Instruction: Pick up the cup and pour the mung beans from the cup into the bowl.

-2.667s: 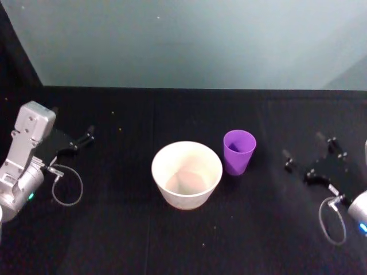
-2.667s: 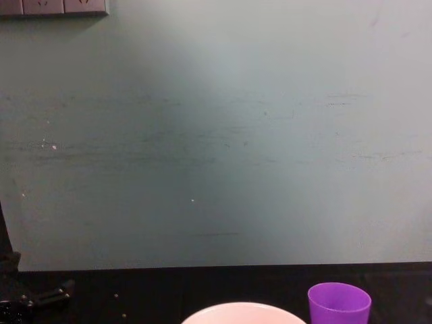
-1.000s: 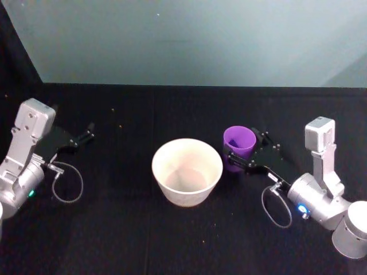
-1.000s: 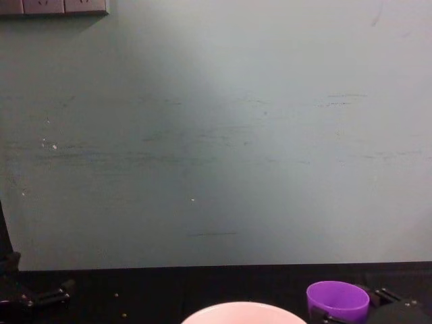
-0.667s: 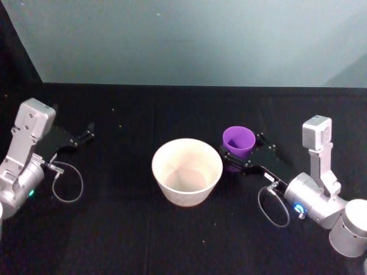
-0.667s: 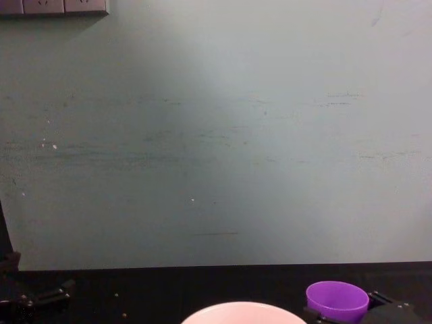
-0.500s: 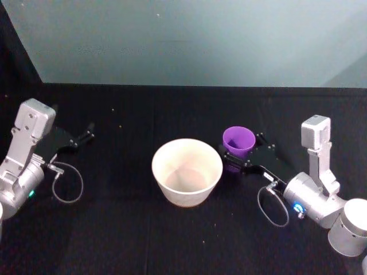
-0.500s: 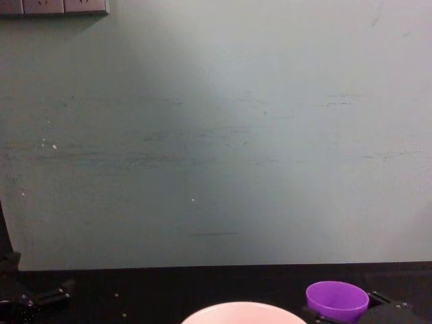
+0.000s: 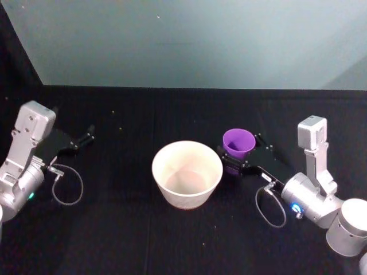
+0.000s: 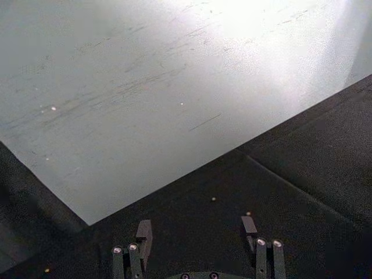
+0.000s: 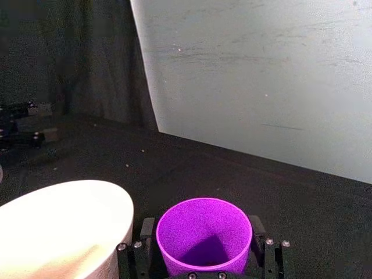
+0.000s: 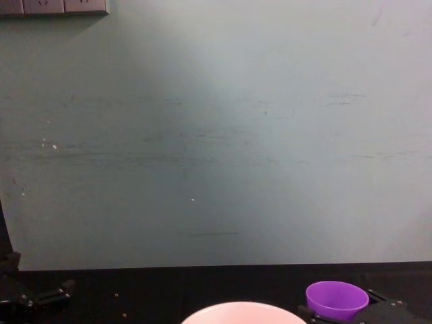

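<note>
right end effector [image 11: 200, 225] open around cup [image 9: 238, 142]; bowl [image 9: 158, 156] just beside

Bright glare is washing over the wall [image 10: 250, 29]; below the wall the black surface [image 9: 114, 240] is lying dim, details looking soft

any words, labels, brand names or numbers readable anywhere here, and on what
None readable. No lettering shows on the cup, between the right pincer's open fingers, on the bowl, on the open left pincer parked at the left, or on the wall sockets.
</note>
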{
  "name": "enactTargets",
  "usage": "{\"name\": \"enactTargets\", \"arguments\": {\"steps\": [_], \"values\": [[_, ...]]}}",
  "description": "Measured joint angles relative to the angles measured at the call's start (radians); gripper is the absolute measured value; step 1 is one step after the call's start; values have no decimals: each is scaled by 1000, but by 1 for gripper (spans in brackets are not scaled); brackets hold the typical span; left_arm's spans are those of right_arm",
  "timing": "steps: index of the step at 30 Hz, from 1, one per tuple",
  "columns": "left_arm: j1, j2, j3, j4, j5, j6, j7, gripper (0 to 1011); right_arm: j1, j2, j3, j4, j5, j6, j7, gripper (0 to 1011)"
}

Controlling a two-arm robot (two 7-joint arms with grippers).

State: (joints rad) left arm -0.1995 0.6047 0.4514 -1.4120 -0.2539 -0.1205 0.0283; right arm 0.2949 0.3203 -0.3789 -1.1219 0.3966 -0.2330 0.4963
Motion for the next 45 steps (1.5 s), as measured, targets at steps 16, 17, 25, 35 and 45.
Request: {"name": "enactTargets", "arguments": {"steps": [16, 17, 25, 35, 45], "values": [[0, 0, 0, 0, 0, 0, 0, 1000, -1, 2, -1, -1, 4, 0, 0, 872], [0, 0, 0, 0, 0, 0, 0, 1000, -1, 2, -1, -2, 4, 0, 0, 861], [0, 0, 0, 0, 0, 0, 0, 1000, -1, 2, -2, -2, 5, -1, 0, 772], [0, 0, 0, 0, 0, 0, 0, 1000, -25, 14, 22, -68, 6, 22, 0, 751], [0, 0, 0, 0, 0, 0, 0, 1000, -56, 63, 69, -250, 49, 126, -1, 751]]}}
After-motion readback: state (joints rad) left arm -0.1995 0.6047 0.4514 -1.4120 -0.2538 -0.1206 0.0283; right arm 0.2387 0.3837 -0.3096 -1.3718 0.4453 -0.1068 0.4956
